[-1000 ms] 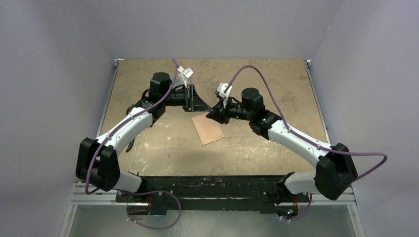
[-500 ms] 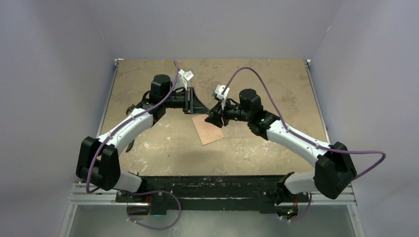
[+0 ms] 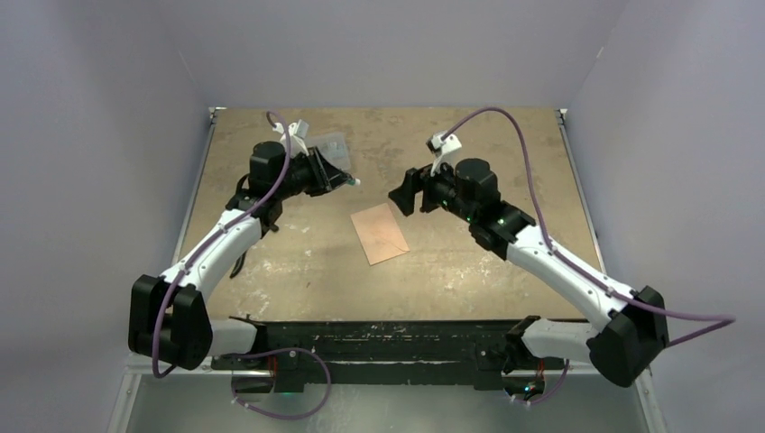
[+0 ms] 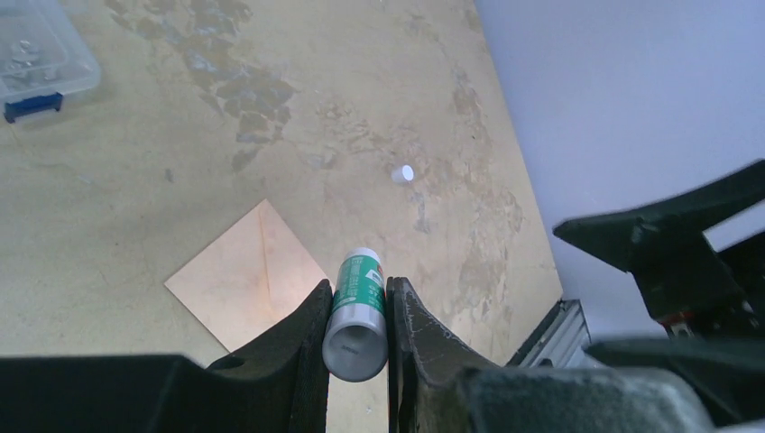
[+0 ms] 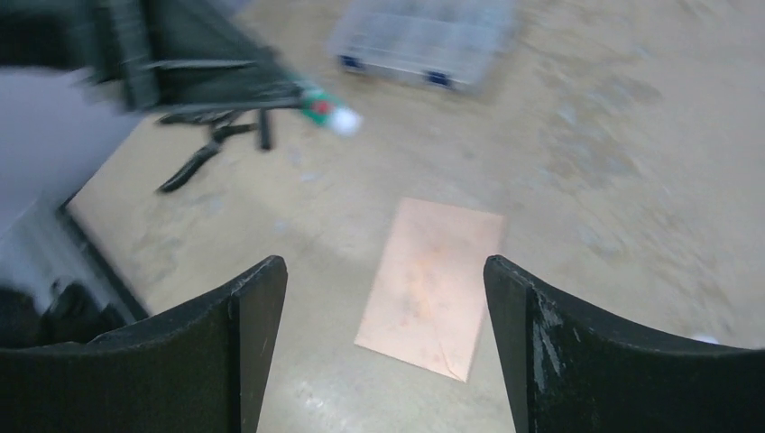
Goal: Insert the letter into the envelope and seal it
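1 envelope (image 3: 380, 233), 1 green tube (image 4: 357, 307), 1 cap (image 4: 402, 173), 1 clear box (image 4: 41, 52).

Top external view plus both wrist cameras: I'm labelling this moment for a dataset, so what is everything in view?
envelope: one, salmon-pink, flat at the table's middle, between the arms.
glue stick: one, green and white, clamped in the left gripper.
small white cylinder: one, likely a cap, on the table beyond the envelope, apart from it.
plastic box: one, clear with a blue latch, far side of the table.
black tool: one, perhaps pliers, on the table near the left arm.
table: one, worn tan.
left gripper: black, shut on the glue stick.
right gripper: black, open, empty.
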You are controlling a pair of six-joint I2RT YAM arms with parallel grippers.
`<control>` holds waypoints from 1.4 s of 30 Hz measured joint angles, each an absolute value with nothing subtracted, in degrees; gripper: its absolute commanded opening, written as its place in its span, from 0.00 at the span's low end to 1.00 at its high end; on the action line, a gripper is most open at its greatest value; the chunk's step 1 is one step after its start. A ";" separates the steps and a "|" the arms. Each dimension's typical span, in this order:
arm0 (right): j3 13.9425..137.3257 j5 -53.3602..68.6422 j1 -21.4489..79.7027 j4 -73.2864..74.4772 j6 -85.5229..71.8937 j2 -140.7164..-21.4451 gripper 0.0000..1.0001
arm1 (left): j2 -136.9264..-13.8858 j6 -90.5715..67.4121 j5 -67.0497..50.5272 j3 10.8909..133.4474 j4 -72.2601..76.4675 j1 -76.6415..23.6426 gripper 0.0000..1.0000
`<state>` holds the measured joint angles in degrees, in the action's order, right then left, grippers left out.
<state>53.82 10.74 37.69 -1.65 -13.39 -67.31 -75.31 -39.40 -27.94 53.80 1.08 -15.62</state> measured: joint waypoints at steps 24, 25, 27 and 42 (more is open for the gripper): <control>59.68 -20.51 23.90 13.82 -30.74 -102.24 0.68 | -74.52 -41.43 -26.61 49.76 5.28 -15.66 0.00; 60.10 -20.58 23.57 13.19 -30.63 -102.54 0.67 | -74.59 -41.43 -26.79 49.76 5.45 -15.66 0.00; 60.75 -20.53 22.98 11.99 -30.37 -103.18 0.63 | -74.81 -41.43 -26.92 49.76 5.74 -15.66 0.00; 63.86 -20.43 21.30 10.63 -28.34 -106.34 0.00 | -76.18 -42.83 -29.06 48.82 6.96 -15.66 0.00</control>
